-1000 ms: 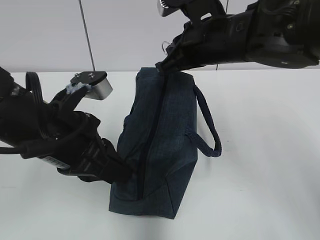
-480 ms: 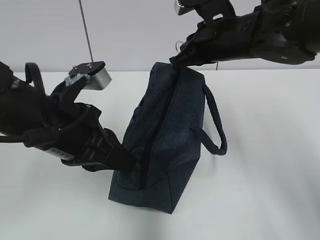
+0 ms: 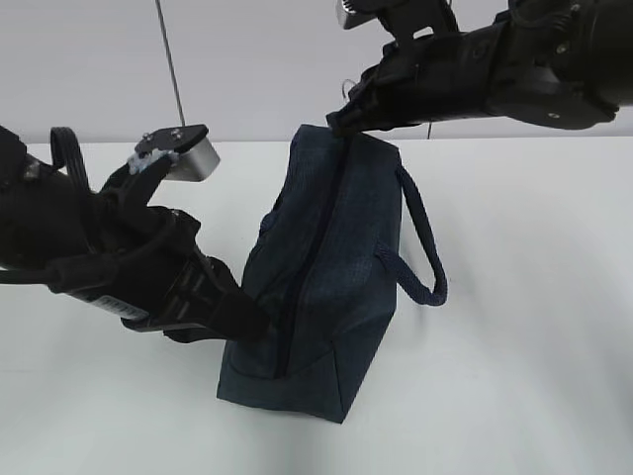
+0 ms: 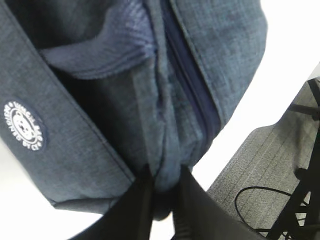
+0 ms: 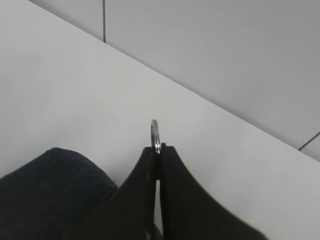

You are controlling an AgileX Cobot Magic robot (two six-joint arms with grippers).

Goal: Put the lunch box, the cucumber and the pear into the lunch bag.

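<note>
The right gripper (image 3: 336, 121) has drawn the lunch bag's (image 3: 326, 277) far end rightward; its handle (image 3: 420, 247) shifted right.

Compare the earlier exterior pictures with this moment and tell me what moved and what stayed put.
The right gripper, shut on the metal ring zipper pull, shifted rightward, drawing the far end of the dark navy fabric lunch bag with it. The left gripper stayed pinching the bag's near end. The zipper stayed closed.
</note>
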